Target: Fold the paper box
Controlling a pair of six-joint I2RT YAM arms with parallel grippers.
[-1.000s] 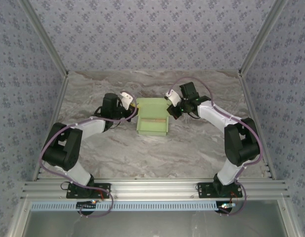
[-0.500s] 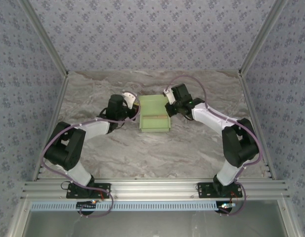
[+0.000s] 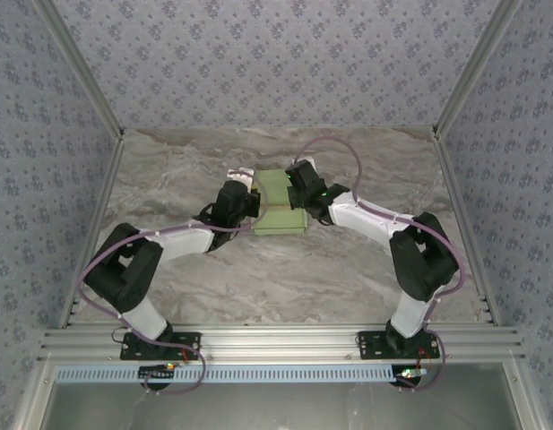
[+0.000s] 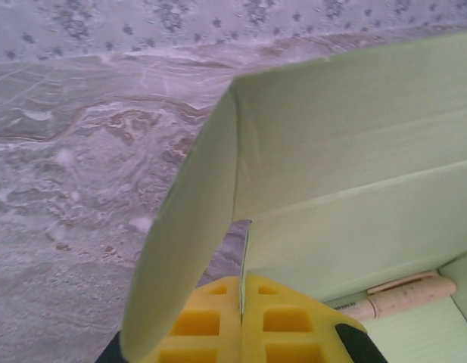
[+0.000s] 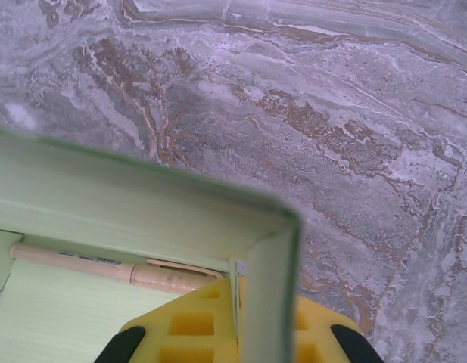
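My left tool (image 4: 241, 321) is pinched closed on a thin wall of the paper box (image 4: 354, 151). The card's edge runs straight down between my yellow pads (image 4: 286, 327), with no gap on either side. From that pinch one pale green flap curls up and to the left, while a broad creased panel stands on the right. My right tool (image 5: 237, 321) is likewise clamped narrow on the card, its pads (image 5: 188, 327) squeezing a wall at a folded corner of the box (image 5: 104, 204). Inside the box, just beyond each tool, a thin tan stick (image 4: 411, 293) lies along the foot of a standing panel on the green floor; from the right wrist the stick (image 5: 104, 266) shows lying the same way. From above, my left tool (image 3: 243, 199) and right tool (image 3: 298, 184) meet the box (image 3: 280, 215) from its two sides near its far end, close to each other. The box sits on the marbled grey desk (image 3: 348, 260), about midway across and toward the far half, well apart from the arm bases.
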